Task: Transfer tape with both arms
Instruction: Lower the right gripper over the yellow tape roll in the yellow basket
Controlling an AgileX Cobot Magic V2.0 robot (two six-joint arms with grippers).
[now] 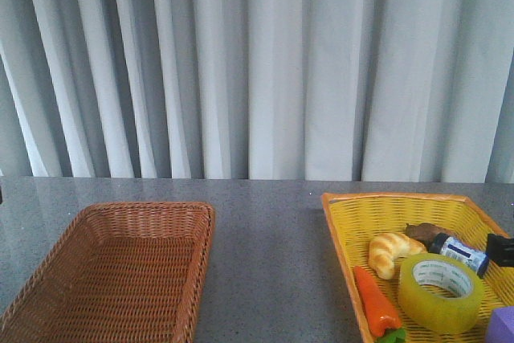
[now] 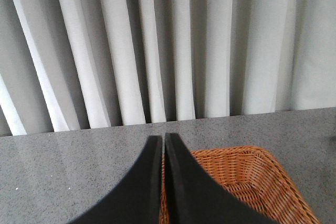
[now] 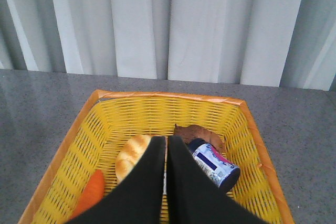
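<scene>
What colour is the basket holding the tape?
Yellow with an orange rim, clearest in the right wrist view.

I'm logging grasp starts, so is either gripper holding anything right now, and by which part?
Nothing is held. The left gripper and right gripper are both shut on nothing; the tape lies untouched in the yellow basket.

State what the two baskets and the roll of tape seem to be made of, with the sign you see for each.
Brown basket: looks like woven wicker or rattan, matte, with fine plaited strands. Yellow basket: probably woven plastic, since the bright flat strips look smooth and the rim is orange. Tape: glossy translucent yellow-green plastic film, wound on a white printed core, likely card.
</scene>
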